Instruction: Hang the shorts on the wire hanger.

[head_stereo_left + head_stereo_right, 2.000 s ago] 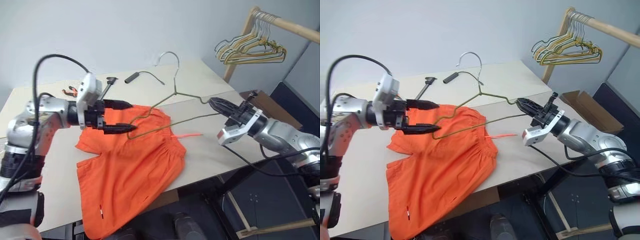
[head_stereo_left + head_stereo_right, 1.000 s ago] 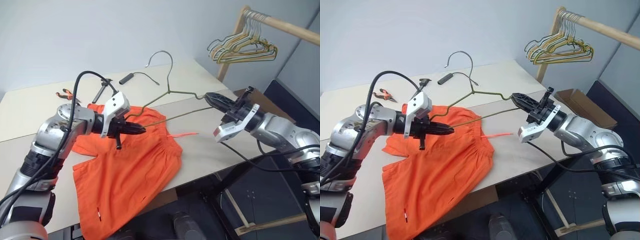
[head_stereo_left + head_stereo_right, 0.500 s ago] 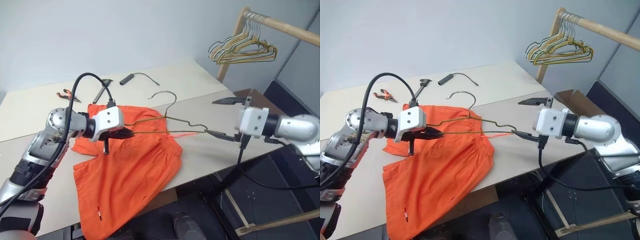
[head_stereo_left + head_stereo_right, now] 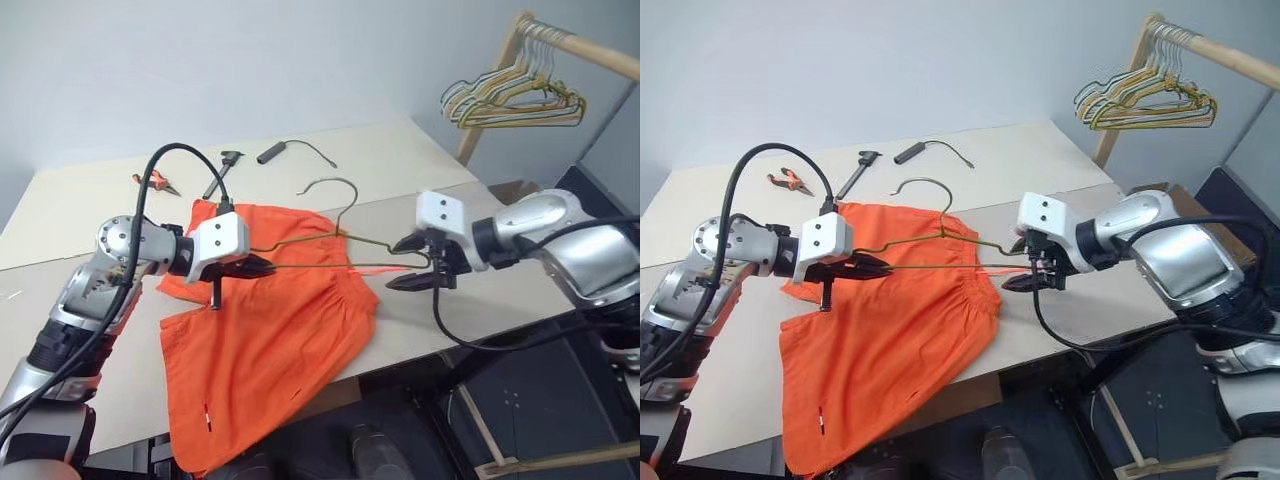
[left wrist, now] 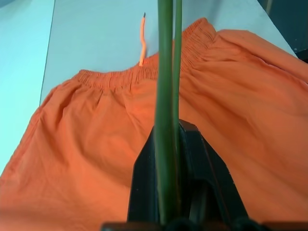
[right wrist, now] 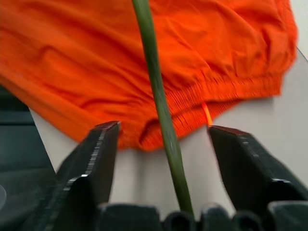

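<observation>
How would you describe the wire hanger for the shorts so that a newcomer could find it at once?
On the table, above the orange shorts, one thin olive-green wire hanger is held up at one end by the left gripper. Unlike the gold and pale hangers bunched on the wooden rail, it is alone.

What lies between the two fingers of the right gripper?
In the right wrist view, the wire hanger runs through the gap of the open right gripper, touching neither finger. Behind it lie the shorts and table.
</observation>
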